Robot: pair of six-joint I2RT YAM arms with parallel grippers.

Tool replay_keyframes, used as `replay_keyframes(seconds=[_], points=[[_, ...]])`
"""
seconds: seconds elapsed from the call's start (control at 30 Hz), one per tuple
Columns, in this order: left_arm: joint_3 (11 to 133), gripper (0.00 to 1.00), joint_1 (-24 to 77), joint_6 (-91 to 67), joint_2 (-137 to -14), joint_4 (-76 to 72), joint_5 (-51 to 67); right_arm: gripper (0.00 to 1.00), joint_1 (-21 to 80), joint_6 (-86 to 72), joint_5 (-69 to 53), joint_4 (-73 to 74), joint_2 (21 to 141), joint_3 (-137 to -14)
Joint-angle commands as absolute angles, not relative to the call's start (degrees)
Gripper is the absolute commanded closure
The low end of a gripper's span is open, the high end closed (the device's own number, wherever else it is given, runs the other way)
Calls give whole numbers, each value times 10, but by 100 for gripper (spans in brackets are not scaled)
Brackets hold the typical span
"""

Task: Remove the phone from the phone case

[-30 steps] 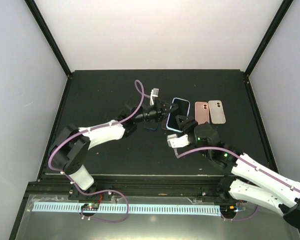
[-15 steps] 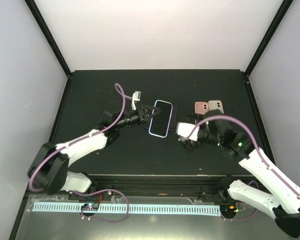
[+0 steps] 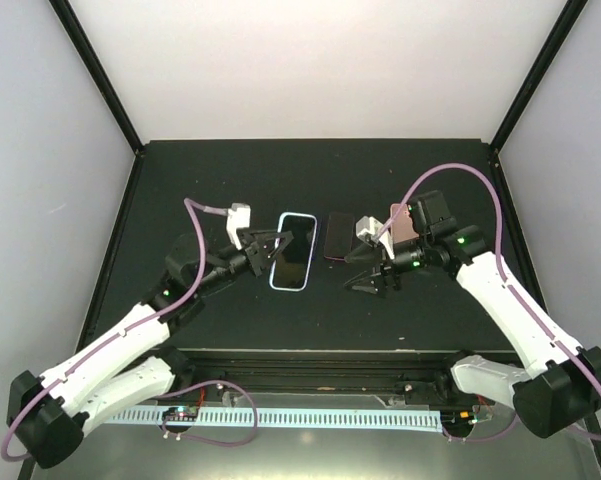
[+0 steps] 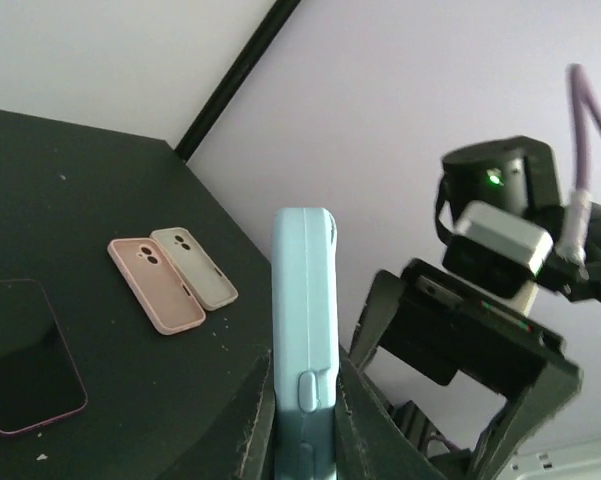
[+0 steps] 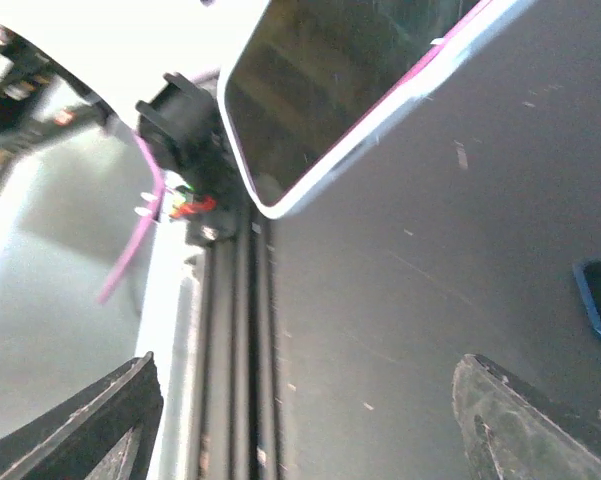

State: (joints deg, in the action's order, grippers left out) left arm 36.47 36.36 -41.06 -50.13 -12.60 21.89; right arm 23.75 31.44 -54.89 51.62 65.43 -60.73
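Pinched tight in the left gripper (image 3: 277, 243), by its left long edge: the light-blue phone case (image 3: 292, 250), phone inside, apparently held clear of the table (image 3: 180, 180). Long axis front-to-back in the overhead view, screen up. Just right of it, flat on the table: a bare dark phone (image 3: 338, 236). Further right: the right gripper (image 3: 368, 283), spread wide, holding nothing, facing the case's free right long edge. Probably calls for a leftward reach across the bare phone.
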Motion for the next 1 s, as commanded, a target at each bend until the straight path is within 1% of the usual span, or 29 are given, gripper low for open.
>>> replay_keyframes(seconds=[0.0, 0.13, 0.17, 0.23, 0.3, 0.37, 0.5, 0.53, 0.63, 0.67, 0.7, 0.73, 0.8, 0.83, 0.97], points=[[330, 97, 385, -380, -451, -226, 202, 20, 245, 188, -708, 404, 649, -581], [331, 97, 406, -368, -452, -262, 210, 21, 263, 8, -694, 194, 630, -541], [336, 97, 412, -362, -456, -263, 212, 22, 268, -23, -692, 164, 631, -535], [346, 97, 424, -357, -464, -270, 214, 23, 283, -63, -691, 129, 642, -538], [349, 97, 437, -354, -470, -279, 212, 24, 301, -66, -686, 125, 658, -548], [350, 97, 443, -356, -477, -292, 211, 28, 320, -70, -681, 115, 670, -553], [349, 97, 450, -366, -487, -316, 213, 46, 339, -118, -688, 53, 672, -539], [349, 97, 451, -366, -488, -317, 214, 52, 338, -124, -695, 44, 672, -537], [348, 96, 453, -363, -487, -307, 212, 81, 338, -108, -714, 63, 667, -545], [348, 93, 453, -358, -485, -298, 213, 89, 338, -94, -715, 79, 663, -548], [347, 87, 453, -350, -483, -288, 216, 94, 338, -77, -714, 98, 658, -549], [347, 74, 453, -342, -479, -272, 221, 98, 339, -58, -713, 117, 653, -550], [350, 45, 453, -322, -468, -210, 223, 99, 338, 0, -699, 170, 640, -552], [352, 39, 453, -308, -460, -171, 218, 99, 338, 33, -688, 203, 633, -552], [343, 34, 453, -258, -415, -68, 209, 99, 338, 146, -670, 292, 622, -534]])
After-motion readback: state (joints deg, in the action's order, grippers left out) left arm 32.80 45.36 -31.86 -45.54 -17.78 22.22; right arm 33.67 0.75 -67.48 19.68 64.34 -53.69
